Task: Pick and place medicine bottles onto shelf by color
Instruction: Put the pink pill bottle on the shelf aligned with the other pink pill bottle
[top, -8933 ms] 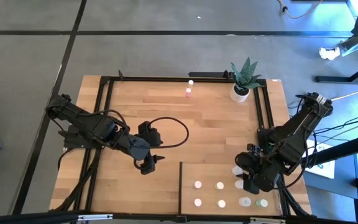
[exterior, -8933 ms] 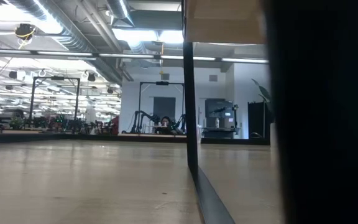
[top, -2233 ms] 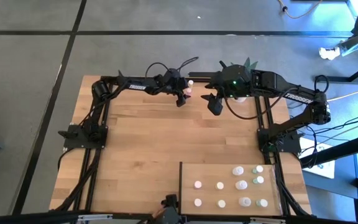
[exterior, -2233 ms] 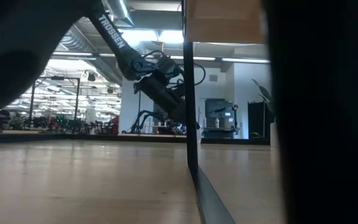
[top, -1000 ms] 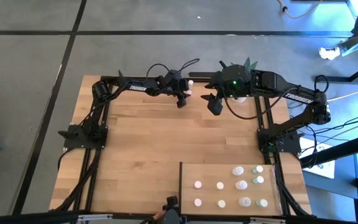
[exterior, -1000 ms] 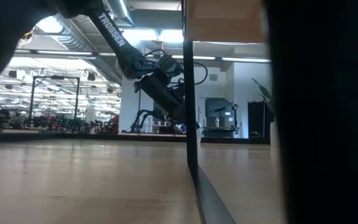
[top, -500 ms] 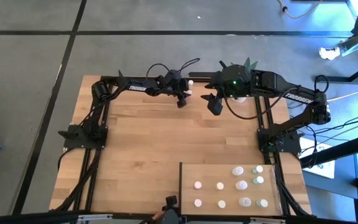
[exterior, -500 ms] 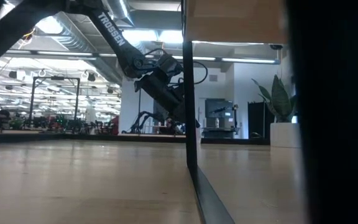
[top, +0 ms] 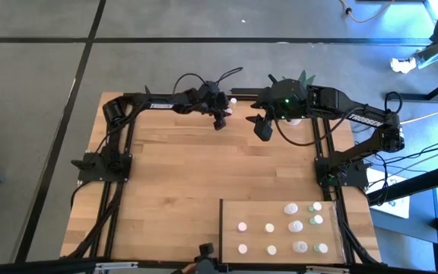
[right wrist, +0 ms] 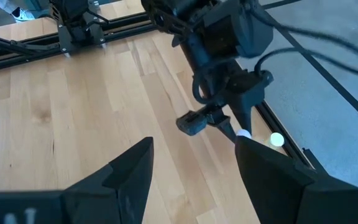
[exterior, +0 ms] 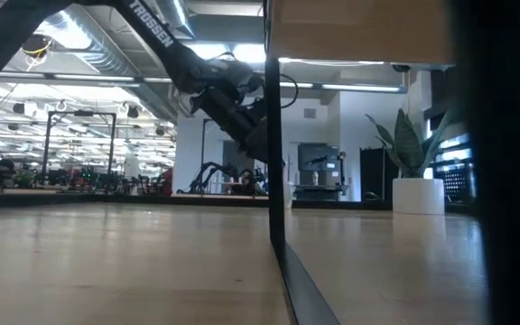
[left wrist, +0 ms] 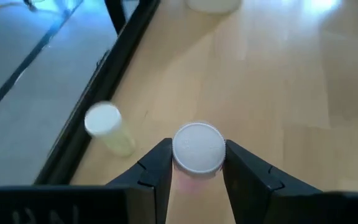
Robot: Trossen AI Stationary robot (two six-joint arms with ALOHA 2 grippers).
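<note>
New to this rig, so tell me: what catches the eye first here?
Both arms stretch to the table's far edge: the left gripper is shut on a pink-tinted bottle, with a pale yellow bottle standing beside it. The right gripper hovers open nearby, and other bottles sit on the shelf at the near right.

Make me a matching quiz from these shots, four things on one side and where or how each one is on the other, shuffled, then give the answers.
Things:
1. left gripper
2. right gripper
3. potted plant
4. pale yellow bottle

Places or states:
A. stands at the table's far right corner
B. open, empty, over the far middle of the table
C. stands free by the table's far rail, beside the gripped bottle
D. closed around a white-capped pink bottle

Pairs: 1-D, 2-B, 3-A, 4-C
</note>
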